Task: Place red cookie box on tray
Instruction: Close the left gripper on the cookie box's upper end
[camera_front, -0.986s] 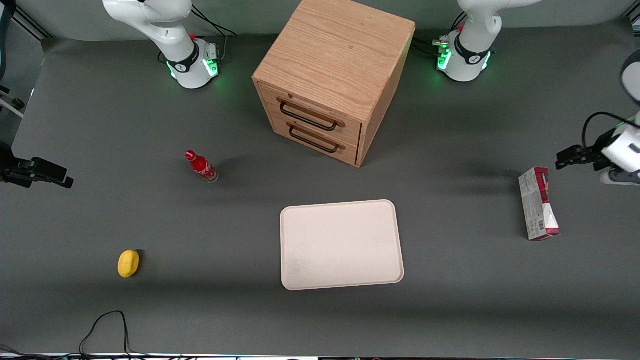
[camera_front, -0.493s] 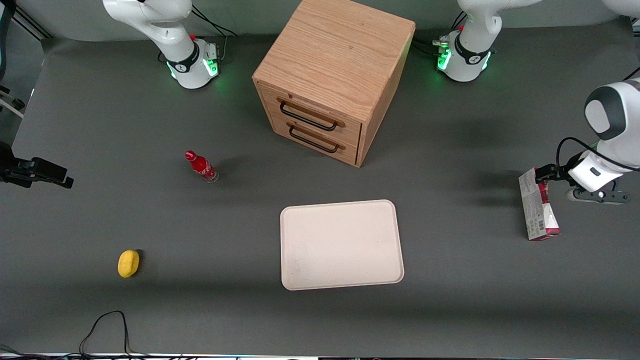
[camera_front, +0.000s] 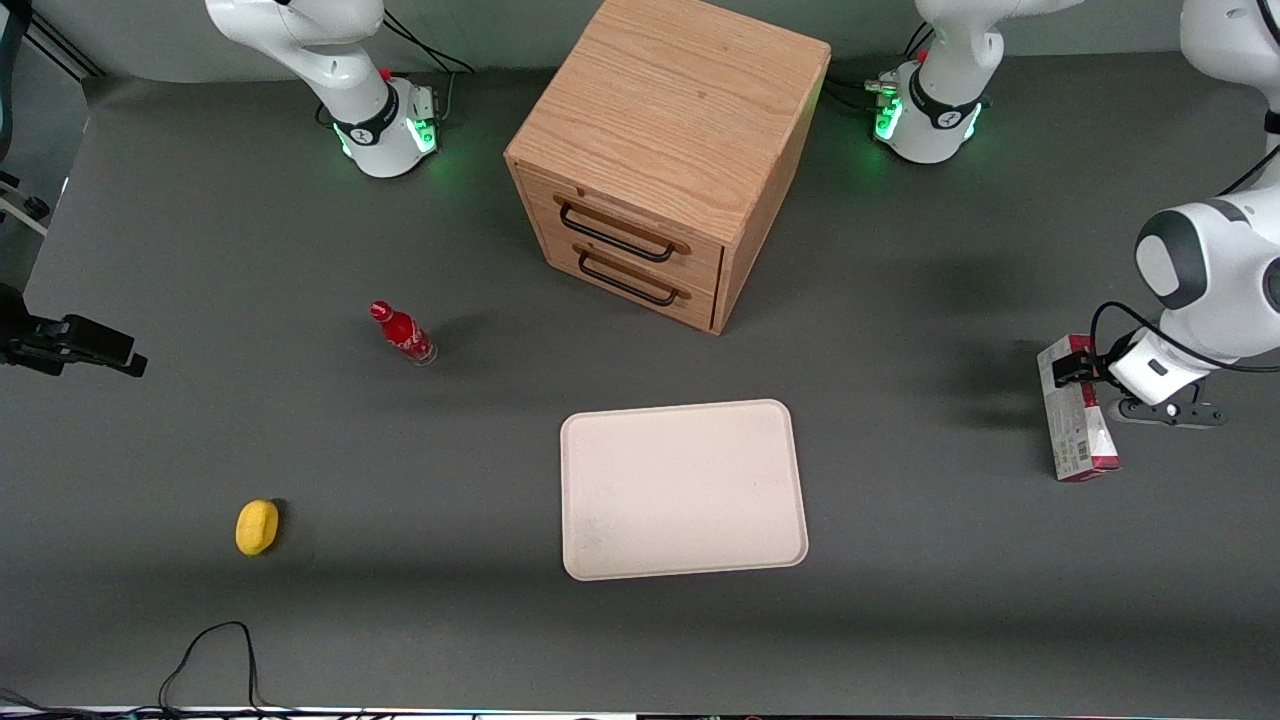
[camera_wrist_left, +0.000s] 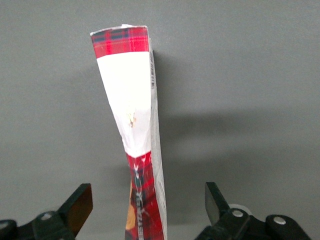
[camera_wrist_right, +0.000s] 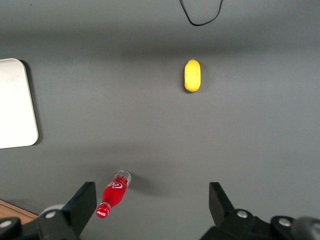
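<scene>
The red cookie box (camera_front: 1078, 425) stands on its long thin edge on the grey table, toward the working arm's end. Its grey-white printed face is turned toward the tray (camera_front: 683, 489). My left gripper (camera_front: 1082, 372) is low over the end of the box farther from the front camera. In the left wrist view the gripper (camera_wrist_left: 147, 205) is open, with the narrow red tartan and white edge of the box (camera_wrist_left: 127, 95) between its fingertips (camera_wrist_left: 80, 202). Neither one touches it. The cream-white tray lies flat with nothing on it, nearer the table's middle.
A wooden two-drawer cabinet (camera_front: 665, 150) stands farther from the camera than the tray. A small red bottle (camera_front: 403, 333) and a yellow fruit (camera_front: 257, 526) sit toward the parked arm's end. A black cable (camera_front: 210, 650) loops near the front edge.
The left arm has swung in and come down from beside the box, and its open gripper now sits over the box's end. The box has not moved.
</scene>
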